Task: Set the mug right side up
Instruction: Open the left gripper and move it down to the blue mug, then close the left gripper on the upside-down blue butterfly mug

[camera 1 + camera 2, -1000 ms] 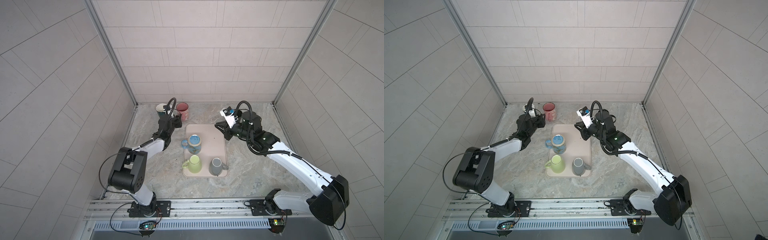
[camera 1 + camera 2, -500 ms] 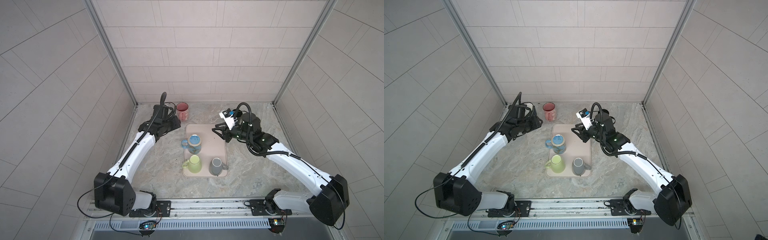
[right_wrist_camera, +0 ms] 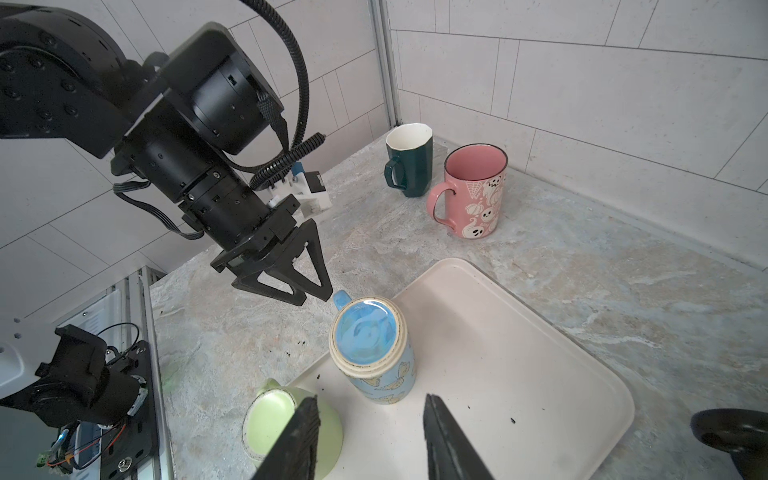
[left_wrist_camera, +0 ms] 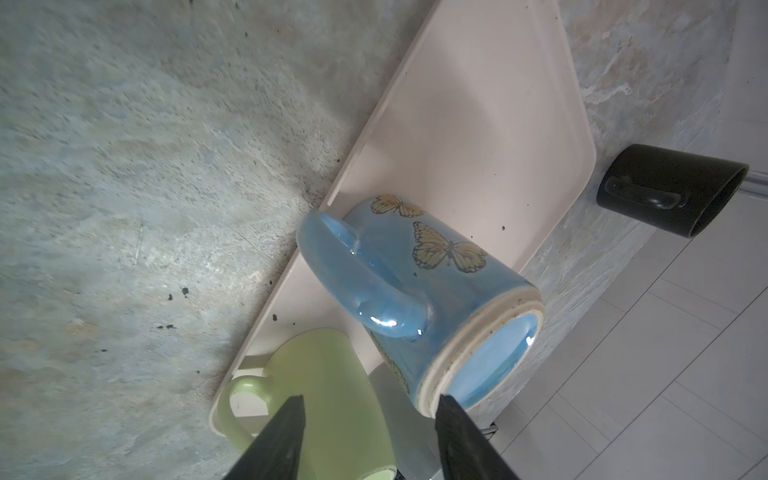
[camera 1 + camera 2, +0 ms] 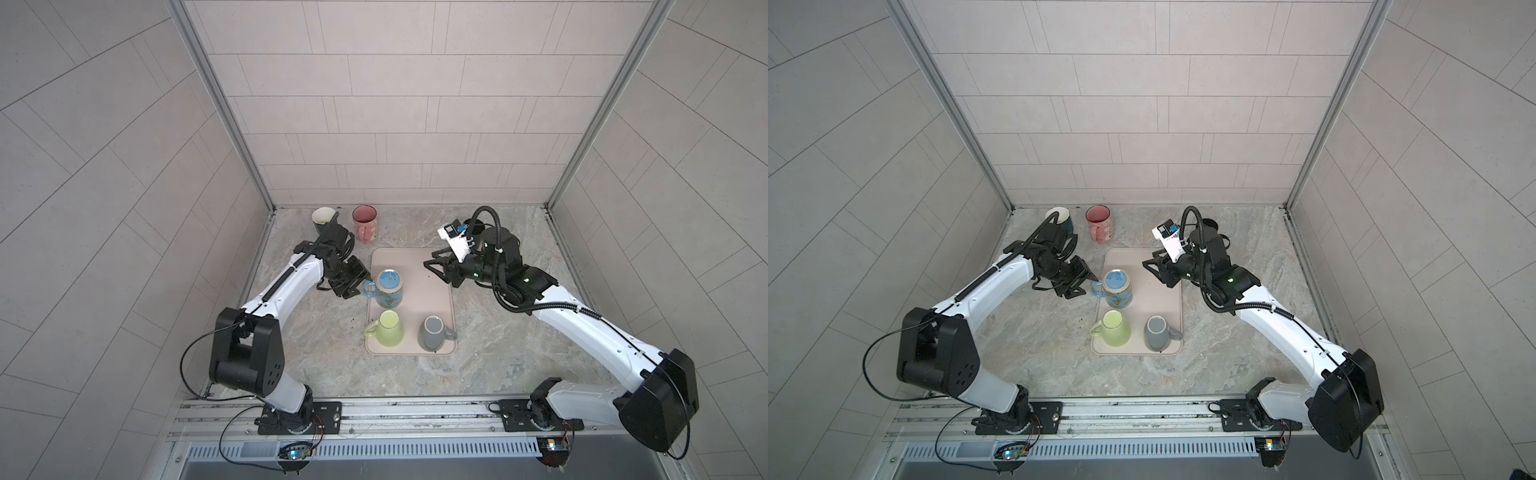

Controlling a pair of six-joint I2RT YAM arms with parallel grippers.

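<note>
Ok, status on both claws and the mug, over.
Left claw open, tips at the handle of the upside-down blue butterfly mug. Right claw open, empty, above the beige tray. Handle side clear; upturned lime-green mug close by.

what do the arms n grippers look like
The left arm and right arm have white links with black joints. The left gripper and right gripper have black triangular open-frame fingers. Ribbed black cable loops over each wrist, beside a white camera block.

Pink mug [image 5: 365, 224] and teal mug [image 5: 322, 216] stand upright, black mug [image 4: 669, 189] apparently too.
</note>
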